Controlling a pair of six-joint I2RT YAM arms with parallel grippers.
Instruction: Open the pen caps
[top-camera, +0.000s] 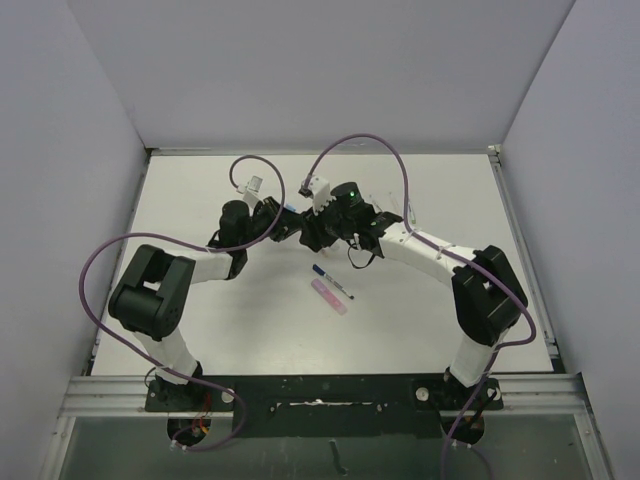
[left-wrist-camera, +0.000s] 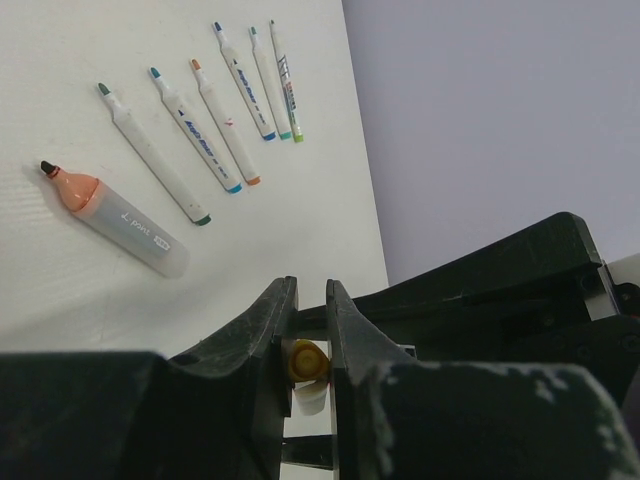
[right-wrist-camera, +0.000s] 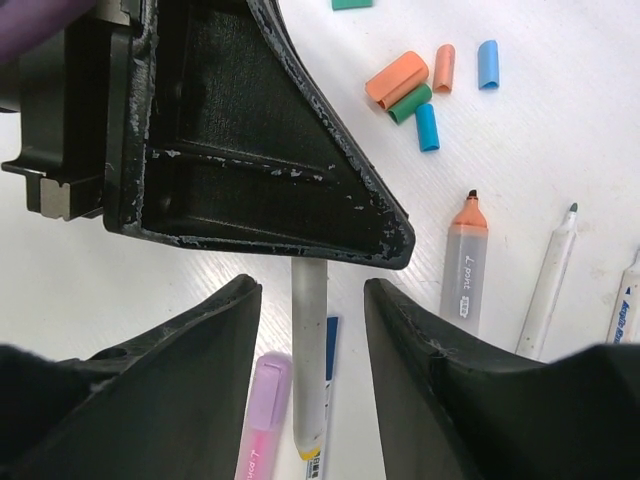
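Near, on worktop (top-camera: 260, 320): pink highlighter (top-camera: 328, 296) & blue-capped pen (top-camera: 333, 283) lie side by side. Caps on, not done yet.
L gripper (left-wrist-camera: 310, 305): jaws shut tight on the yellow pen cap (left-wrist-camera: 307, 360).
R gripper (right-wrist-camera: 312, 290): jaws partway apart, one on each side of the pale pen body (right-wrist-camera: 310, 350). A gap shows on both sides, so it holds nothing.
Pen: runs from the L jaws out btw the R jaws, up above the two near pens.
Step now: prob. the pull-off of the yellow cap. L has the cap end, R has no hold on the body.
Next move needs: R jaws squeeze the body, away from the cap. Then both arms pull straight apart along the pen. A crooked pull could make it slip.
Further off, caps done: big orange cap (right-wrist-camera: 396, 78), green cap (right-wrist-camera: 410, 103), teal cap (right-wrist-camera: 427, 127), small orange cap (right-wrist-camera: 444, 67) & blue cap (right-wrist-camera: 487, 63) lie loose, close together.
Far, bare pens: orange marker (left-wrist-camera: 115, 220) & six thin pens (left-wrist-camera: 195, 130) in a row, tips showing, no caps.
Left to do: the yellow one + the two near pens, as far as I can see.
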